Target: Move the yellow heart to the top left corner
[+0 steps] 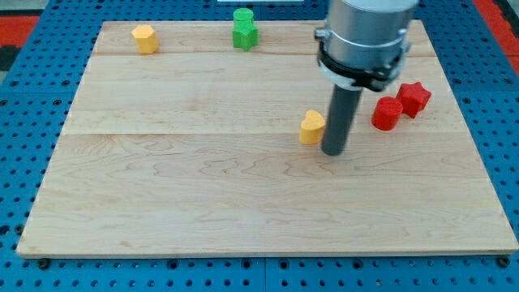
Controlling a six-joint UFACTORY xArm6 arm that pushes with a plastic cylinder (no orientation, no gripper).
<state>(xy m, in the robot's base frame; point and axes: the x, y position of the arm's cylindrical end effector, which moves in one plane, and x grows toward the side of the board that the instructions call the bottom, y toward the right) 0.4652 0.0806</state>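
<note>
A: Board (162, 219) first. Wooden, wide and bare from centre out toward ten o'clock; its left and near edges are well away from every block.

B: Arm?

A: No claw on this rig, so nothing to open or clench. My tip (333, 152) sits at three o'clock of the yellow heart (311, 127), just beside it, possibly touching.

B: Step in hand?

A: Approach done, push beginning, by my reading. Next move calls for a long shove toward ten o'clock.

B: Obstacles?

A: Yellow hexagon block (145, 38) already sits near that corner; likely crowding. Green blocks (244, 29) at twelve, red blocks (401, 104) at three, both off the path.
</note>
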